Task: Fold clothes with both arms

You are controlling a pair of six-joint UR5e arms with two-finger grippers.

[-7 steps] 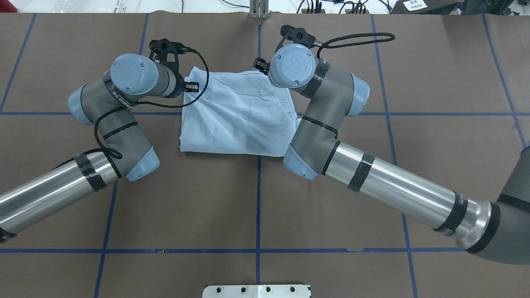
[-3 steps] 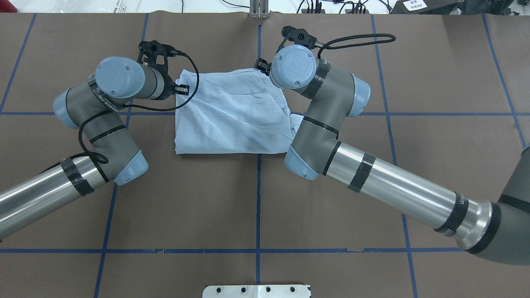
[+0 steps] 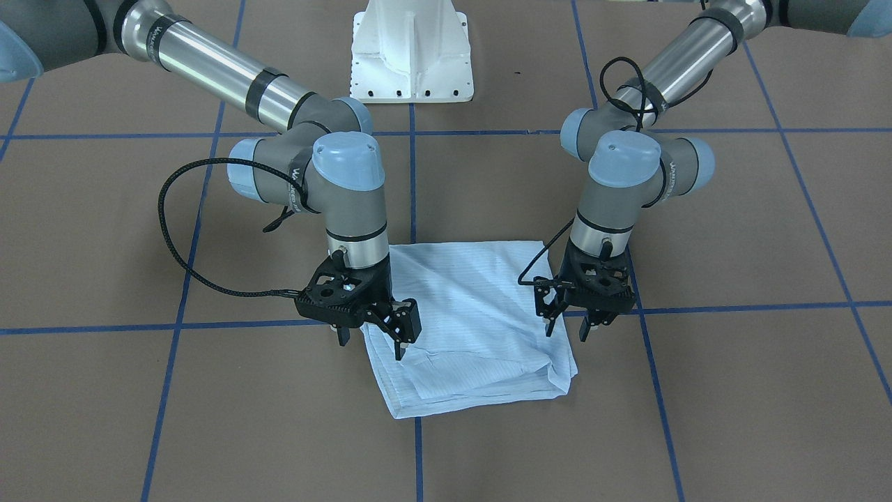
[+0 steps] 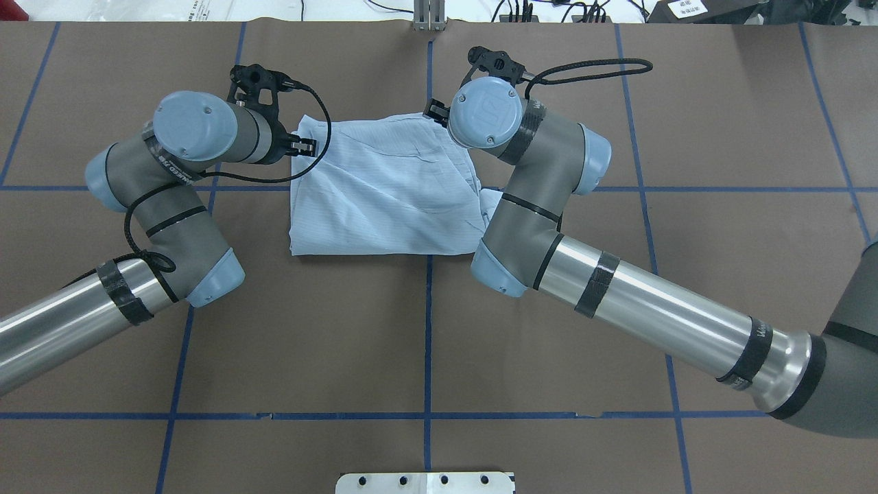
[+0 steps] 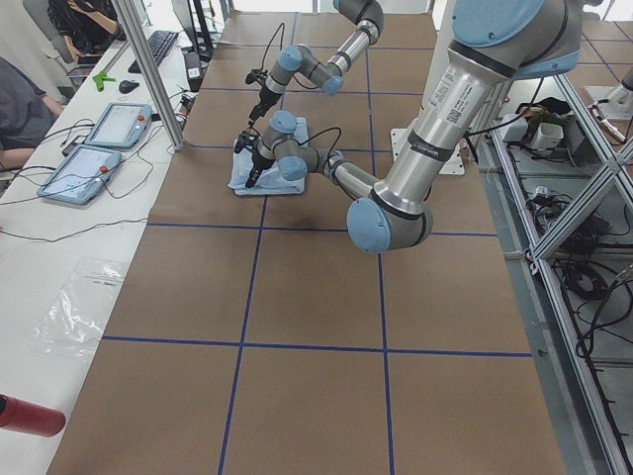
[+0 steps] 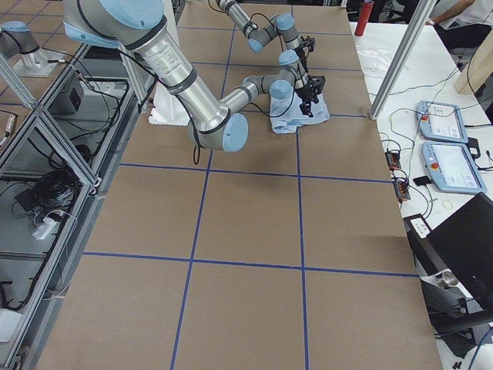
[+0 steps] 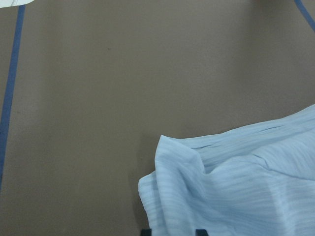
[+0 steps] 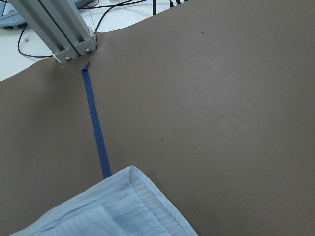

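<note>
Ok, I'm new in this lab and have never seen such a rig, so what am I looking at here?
A robot with two arms stands at a brown table marked with blue tape. One picture faces the robot, so its right arm shows on the left, its left arm on the right; one looks down from behind it; two look along the table from its ends; two come from wrist cameras. A pale blue shirt lies folded between the arms. The right gripper is open at one edge, holding nothing. The left gripper straddles the opposite edge; it is opening, not pinching the cloth.
</note>
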